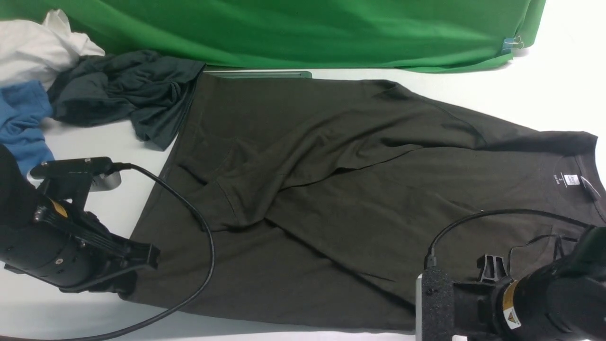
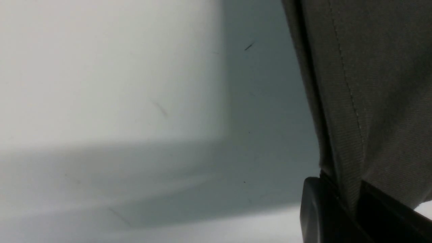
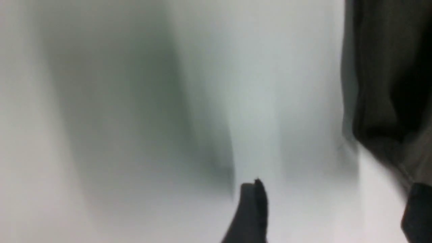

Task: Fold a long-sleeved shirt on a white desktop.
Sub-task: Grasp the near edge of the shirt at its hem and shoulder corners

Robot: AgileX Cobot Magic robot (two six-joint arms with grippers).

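The long-sleeved shirt (image 1: 360,199), dark olive-brown, lies spread across the white desktop (image 1: 544,94). Its collar and white neck label (image 1: 571,180) are at the right, and one sleeve is folded across the body. My left gripper (image 1: 147,259) is at the shirt's near left hem corner. In the left wrist view the left gripper (image 2: 347,206) is shut on the stitched hem of the shirt (image 2: 371,101). My right arm (image 1: 544,293) is low at the near right edge of the shirt. The right gripper (image 3: 334,211) is open with only white desktop (image 3: 202,101) between its fingers. The shirt (image 3: 388,84) hangs just beside one finger.
A dark teal-grey garment (image 1: 123,90), a blue garment (image 1: 23,123) and a white cloth (image 1: 33,47) are piled at the back left. A green backdrop (image 1: 303,28) hangs along the far edge, just behind the silver-framed hatch (image 1: 258,74). Black cables loop from both wrists over the shirt.
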